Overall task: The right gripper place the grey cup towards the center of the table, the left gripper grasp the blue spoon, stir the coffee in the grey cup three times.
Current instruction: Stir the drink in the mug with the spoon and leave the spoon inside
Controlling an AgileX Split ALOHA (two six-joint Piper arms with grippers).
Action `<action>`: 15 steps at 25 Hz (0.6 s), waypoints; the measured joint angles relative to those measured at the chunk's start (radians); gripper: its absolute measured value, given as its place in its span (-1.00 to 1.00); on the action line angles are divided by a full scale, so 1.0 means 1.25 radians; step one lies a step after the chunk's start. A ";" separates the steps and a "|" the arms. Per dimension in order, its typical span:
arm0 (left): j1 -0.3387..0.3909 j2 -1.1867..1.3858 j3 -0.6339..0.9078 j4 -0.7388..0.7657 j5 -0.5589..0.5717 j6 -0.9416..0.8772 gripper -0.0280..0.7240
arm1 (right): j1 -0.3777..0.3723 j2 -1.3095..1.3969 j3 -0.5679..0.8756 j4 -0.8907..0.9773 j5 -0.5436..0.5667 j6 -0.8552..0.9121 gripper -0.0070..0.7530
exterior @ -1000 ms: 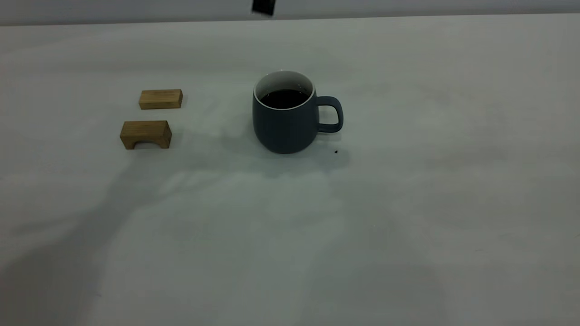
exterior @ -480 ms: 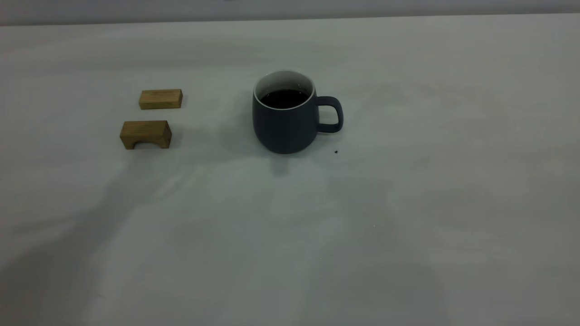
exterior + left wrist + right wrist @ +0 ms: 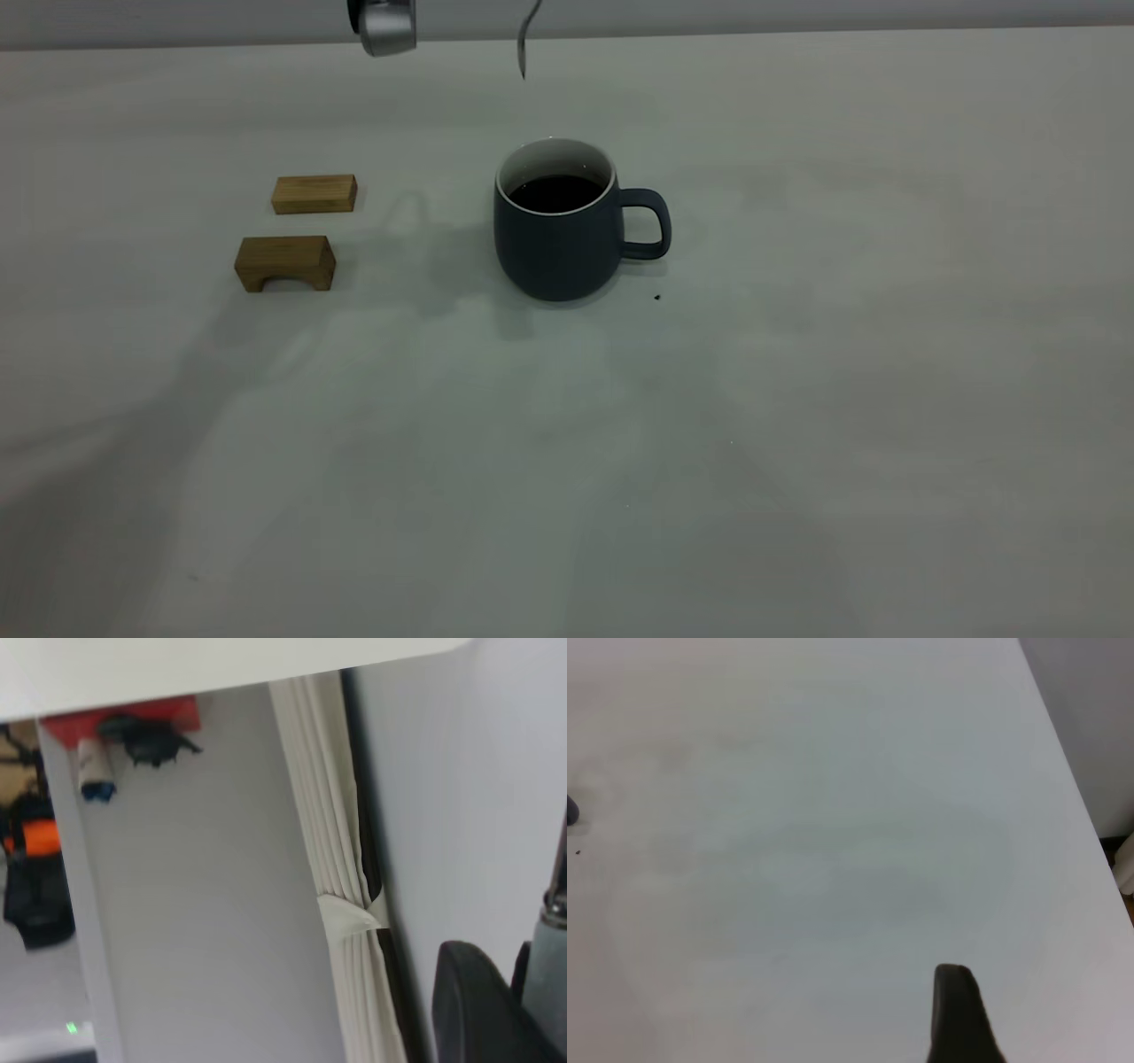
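Grey cup (image 3: 556,232) stands upright on the table (image 3: 797,399), a little left of the middle of the exterior view and toward its far side, with its loop handle turned to that view's right. Coffee (image 3: 555,192) lies flat and dark inside, below the white rim. A tiny dark speck (image 3: 656,297) sits on the surface just beside the handle's near side.

Above the cup, at the top edge of the exterior view, the grey metal end of the blue spoon (image 3: 524,44) hangs down, well clear of the rim. Left of it, the left arm's silver camera module (image 3: 383,25) pokes in. The left gripper (image 3: 483,1005) shows only a dark finger beside the spoon's pale handle; it clamps the handle.

Two tan wooden blocks (image 3: 299,232) lie well left of the cup.

Only one finger of the right gripper (image 3: 961,1014) shows, over bare table, its state unclear.
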 joint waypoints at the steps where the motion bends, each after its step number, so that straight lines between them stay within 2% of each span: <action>1: 0.000 0.010 -0.001 0.000 0.014 -0.023 -0.57 | 0.000 0.000 0.000 0.000 0.000 0.000 0.36; 5: 0.003 0.079 -0.001 -0.038 0.071 -0.041 -0.57 | 0.000 0.000 0.000 0.000 0.000 0.000 0.36; 8: 0.004 0.130 -0.001 -0.102 0.092 0.015 -0.57 | 0.000 0.000 0.000 0.000 0.000 0.000 0.36; 15: 0.014 0.165 -0.001 -0.136 0.087 0.085 -0.57 | 0.000 0.000 0.000 0.000 0.000 0.000 0.36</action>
